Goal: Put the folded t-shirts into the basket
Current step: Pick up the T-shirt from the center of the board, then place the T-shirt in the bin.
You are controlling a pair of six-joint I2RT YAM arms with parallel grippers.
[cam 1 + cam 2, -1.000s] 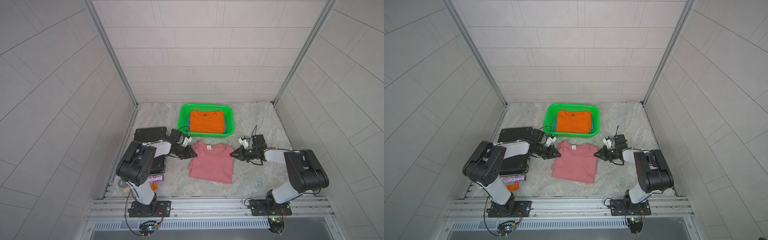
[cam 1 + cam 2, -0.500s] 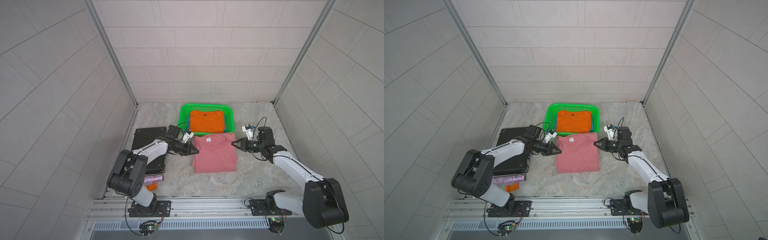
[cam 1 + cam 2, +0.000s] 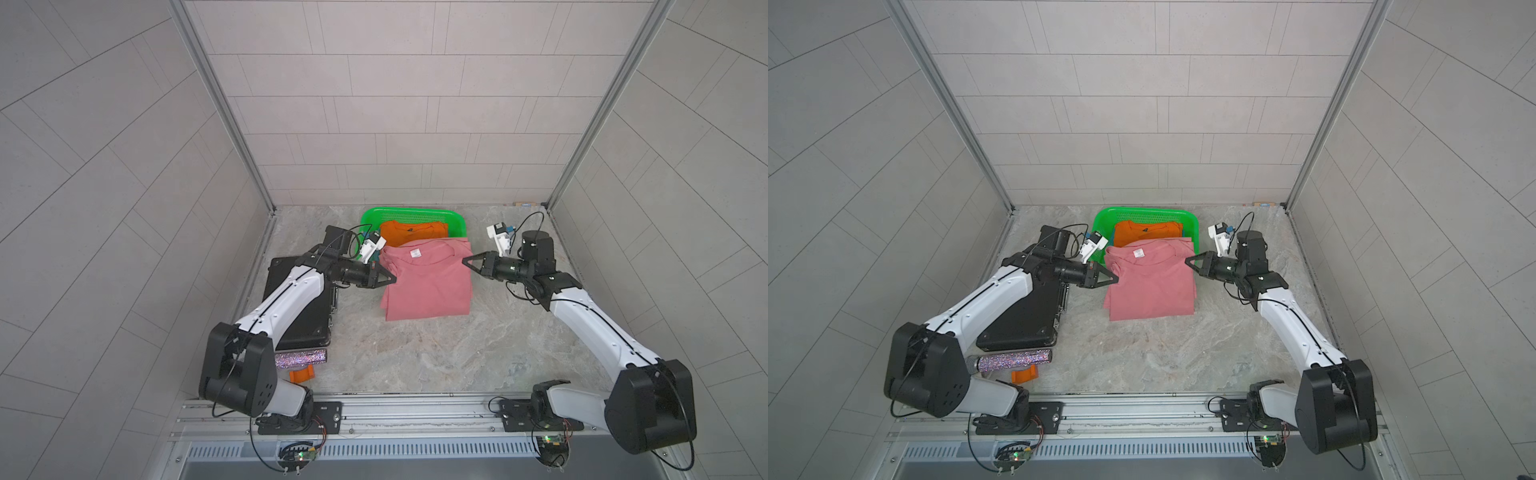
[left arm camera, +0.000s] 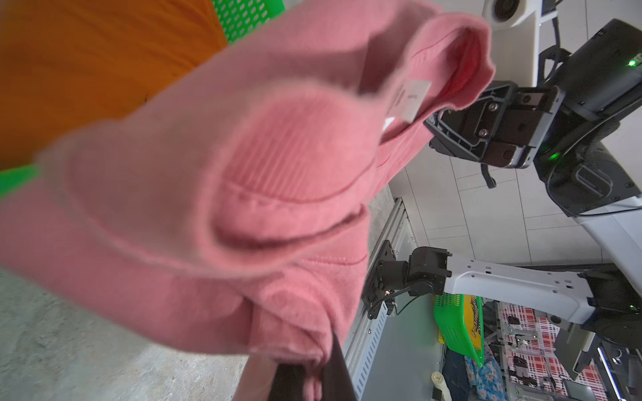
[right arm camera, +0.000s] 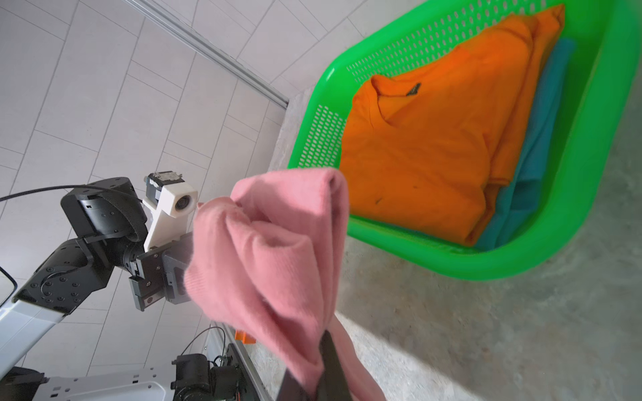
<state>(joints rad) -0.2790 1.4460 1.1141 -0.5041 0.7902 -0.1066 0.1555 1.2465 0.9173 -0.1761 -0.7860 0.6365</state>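
Shows a dusty pink folded cotton t-shirt [image 3: 428,282] strung between two grippers and raised off the grey marbled tabletop [image 3: 415,357] at the gripped edges. Collar end overlaps the near rim of a bright green perforated plastic basket [image 3: 411,210].

Shows the left gripper [image 3: 394,279] pinched tight on the shirt's left edge and the right gripper [image 3: 465,261] pinched tight on its right edge.

Places a bright orange folded t-shirt [image 3: 415,232] inside the basket, atop a sky blue folded t-shirt [image 5: 542,139].

Shows a flat black case [image 3: 307,320], a glittery cylindrical microphone [image 3: 1013,360] and a small orange plastic piece [image 3: 302,375] under and beside the left arm.
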